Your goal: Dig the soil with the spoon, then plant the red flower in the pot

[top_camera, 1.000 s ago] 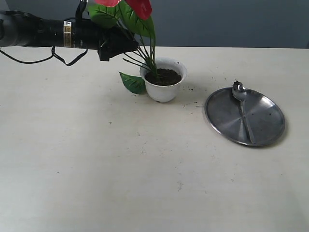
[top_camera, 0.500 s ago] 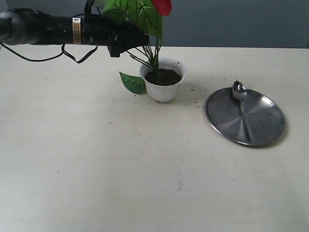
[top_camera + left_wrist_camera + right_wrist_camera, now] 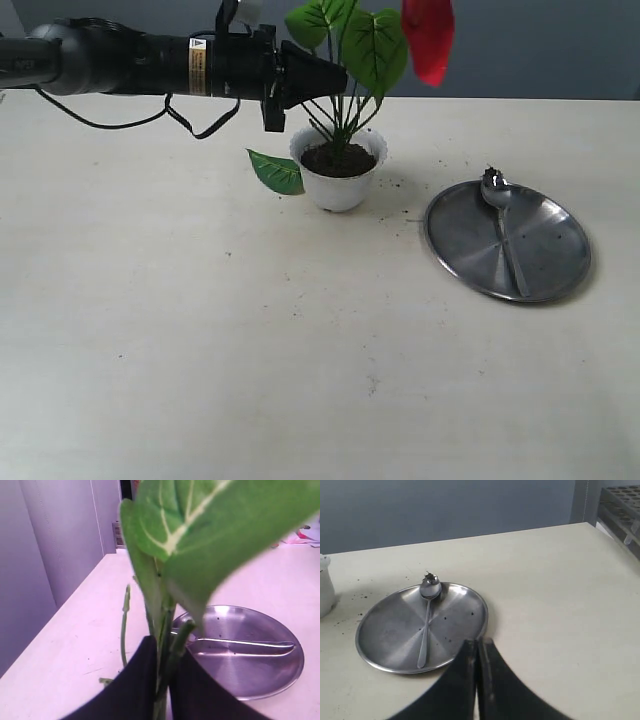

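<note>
My left claw [image 3: 162,652] is pinched tight on the green stems of the red flower [image 3: 372,48]. In its wrist view the two dark fingers [image 3: 135,685] press the stems from both sides. In the exterior view that arm reaches in from the upper left, level above the worktop [image 3: 250,350], its tip just above the left rim of the pot [image 3: 340,188]. The red flower stands upright in the pot, top centre of the frame, stems sunk in the soil [image 3: 338,158], its bloom [image 3: 428,38] hanging to the upper right. One green leaf [image 3: 277,170] lies low at the pot's left. Right of centre, the spoon [image 3: 507,245] lies on the steel plate [image 3: 460,240], crumbs of soil on its bowl. My right claw [image 3: 478,642] is closed on nothing, hovering near the plate's rim.
</note>
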Controlling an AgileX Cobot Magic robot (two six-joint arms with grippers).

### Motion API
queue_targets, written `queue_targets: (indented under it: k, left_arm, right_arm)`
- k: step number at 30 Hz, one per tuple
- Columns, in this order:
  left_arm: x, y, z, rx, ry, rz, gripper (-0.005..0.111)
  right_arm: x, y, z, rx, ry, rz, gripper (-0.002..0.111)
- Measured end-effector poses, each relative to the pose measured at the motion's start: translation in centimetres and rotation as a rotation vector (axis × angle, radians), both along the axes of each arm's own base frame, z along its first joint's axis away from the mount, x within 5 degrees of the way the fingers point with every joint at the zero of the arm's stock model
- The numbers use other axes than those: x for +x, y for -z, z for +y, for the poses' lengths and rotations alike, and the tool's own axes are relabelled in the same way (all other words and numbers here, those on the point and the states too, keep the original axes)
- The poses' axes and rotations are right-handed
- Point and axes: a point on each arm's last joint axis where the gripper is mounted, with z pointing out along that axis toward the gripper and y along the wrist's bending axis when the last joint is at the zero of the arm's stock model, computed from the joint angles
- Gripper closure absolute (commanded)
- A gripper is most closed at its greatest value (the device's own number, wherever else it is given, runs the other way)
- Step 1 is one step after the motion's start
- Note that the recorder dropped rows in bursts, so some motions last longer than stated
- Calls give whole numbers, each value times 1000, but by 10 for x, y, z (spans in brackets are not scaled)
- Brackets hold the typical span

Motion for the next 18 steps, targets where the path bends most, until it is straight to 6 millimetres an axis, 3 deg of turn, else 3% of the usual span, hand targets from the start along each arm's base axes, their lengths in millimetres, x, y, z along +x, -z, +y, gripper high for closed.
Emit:
queue_targets:
  k: [15,18]
  left_arm:
    - [-2,1,0,24,25,-11,106]
    - [0,9,-1,-12,26,10,106]
  right_arm:
    - [0,0,0,2,0,0,108]
    - [0,0,0,2,0,0,108]
